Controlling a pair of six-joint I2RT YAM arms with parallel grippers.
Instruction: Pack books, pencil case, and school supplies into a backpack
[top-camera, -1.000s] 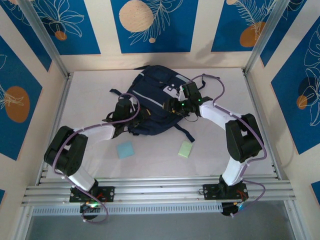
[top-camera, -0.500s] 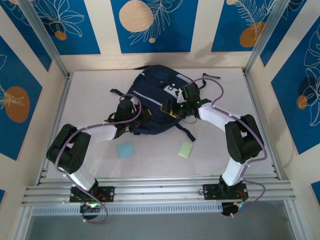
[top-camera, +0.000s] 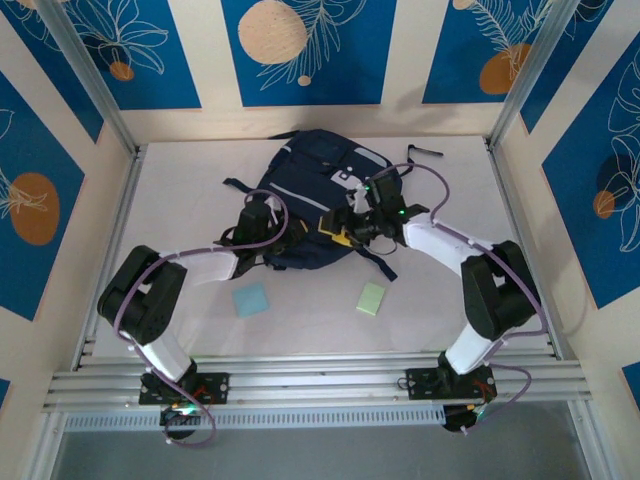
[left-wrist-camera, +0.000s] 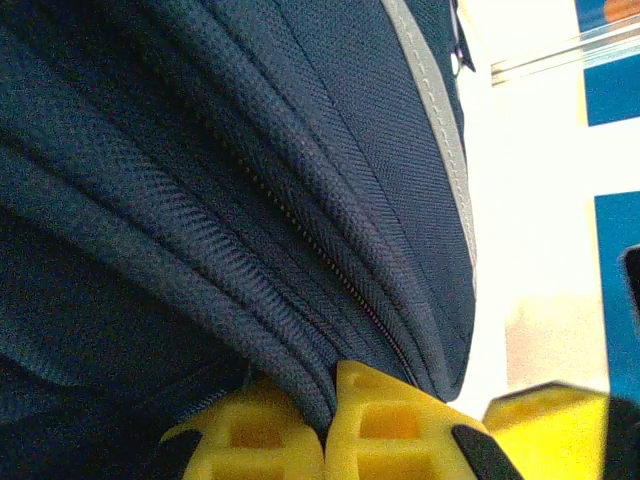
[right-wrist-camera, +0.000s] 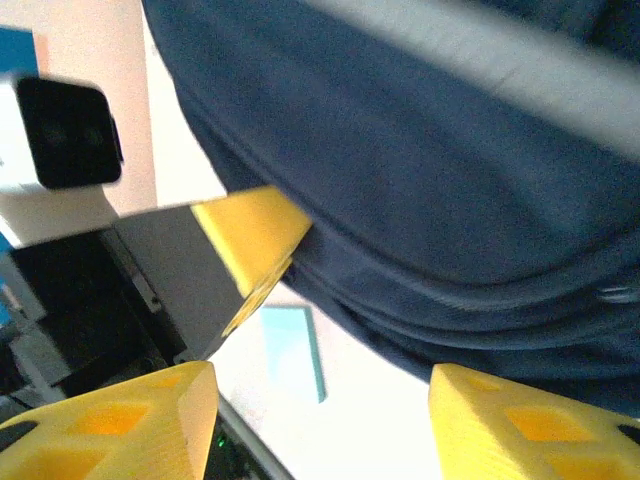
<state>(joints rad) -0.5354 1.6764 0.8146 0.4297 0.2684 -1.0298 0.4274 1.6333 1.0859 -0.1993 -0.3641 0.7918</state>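
The navy backpack (top-camera: 310, 185) lies mid-table with its near edge lifted. My left gripper (top-camera: 274, 232) is shut on a fold of its fabric beside a zipper, and the yellow fingers of the left gripper (left-wrist-camera: 326, 400) pinch that fold. My right gripper (top-camera: 336, 228) is at the same near edge, open. In the right wrist view the right gripper (right-wrist-camera: 320, 400) has bare table in its gap, below the backpack (right-wrist-camera: 430, 170). A light blue pad (top-camera: 250, 298) and a pale green pad (top-camera: 371, 298) lie on the table. The books and pencil case are out of view.
The white table (top-camera: 180, 180) is walled by metal posts and blue-patterned panels. A thin dark bent piece (top-camera: 424, 151) lies at the back right. Backpack straps (top-camera: 378, 266) trail toward the pads. The left gripper's finger (right-wrist-camera: 250, 235) sits close to my right fingers.
My right gripper has slid down and left along the backpack's near edge toward the left gripper, narrowing slightly. The left gripper has edged right, still holding the fabric.
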